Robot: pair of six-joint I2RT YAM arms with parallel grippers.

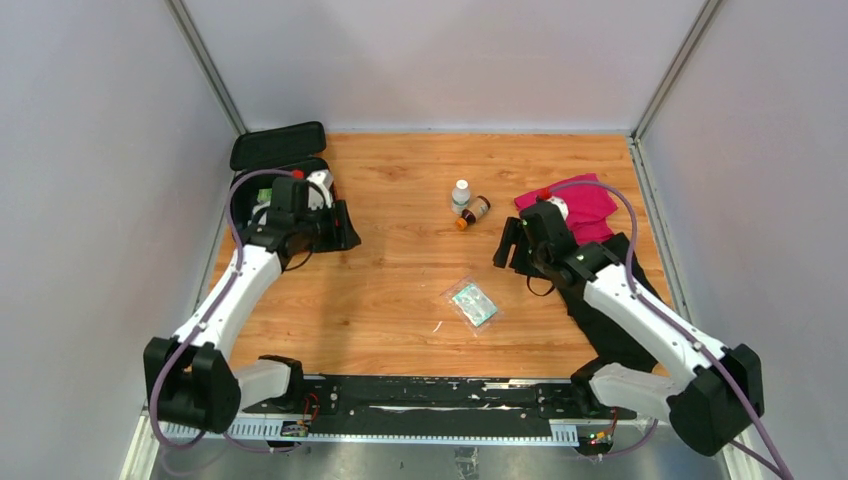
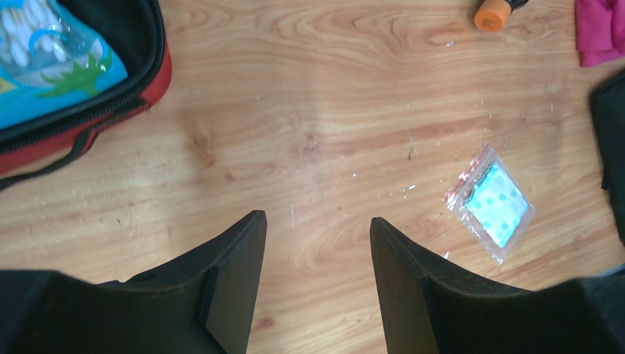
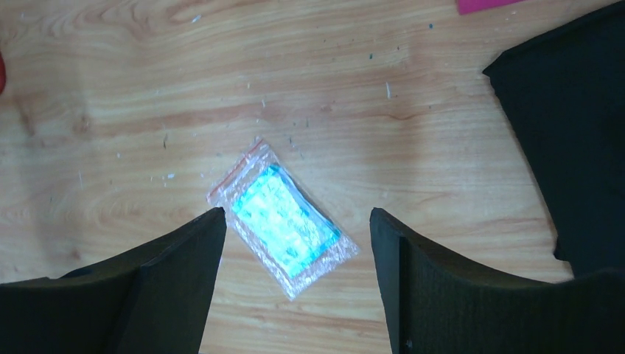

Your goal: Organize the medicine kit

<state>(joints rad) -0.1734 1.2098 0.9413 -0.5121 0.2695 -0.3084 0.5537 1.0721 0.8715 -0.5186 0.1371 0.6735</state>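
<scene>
Medicine kit (image 1: 278, 146): red zip case, far left of the wooden table (image 1: 400, 270), lid thrown back flat, black lining showing; a blue printed packet (image 2: 51, 66) already inside, remaining contents hidden under the arm. Left gripper (image 2: 317, 221): jaws parted, nothing held, hanging over bare wood just beside the case's near corner. Right gripper (image 3: 297, 212): jaws likewise spread, empty, poised above and to the right of a clear zip sachet (image 3: 284, 221) with teal contents, lying flat near the table's middle and well apart from the case. Loose stock not yet packed: white bottle (image 1: 461, 194) upright, brown bottle with orange cap (image 1: 474, 211) on its side and touching or just beside it, magenta cloth (image 1: 585, 208) at far right, black cloth (image 1: 610, 320) under the right arm. Probable step in hand: pickup of the sachet by the right arm. Hazards, as judged: thin, slick film flat on wood, so fingertips likely to skate over it or pinch only a corner and drop it in transit; sachet set diagonally to the jaws, so a close without wrist rotation liable to push it aside. Long carry across to the case, with risk of crowding the left arm parked there. Lying bottle prone to rolling if nudged.
</scene>
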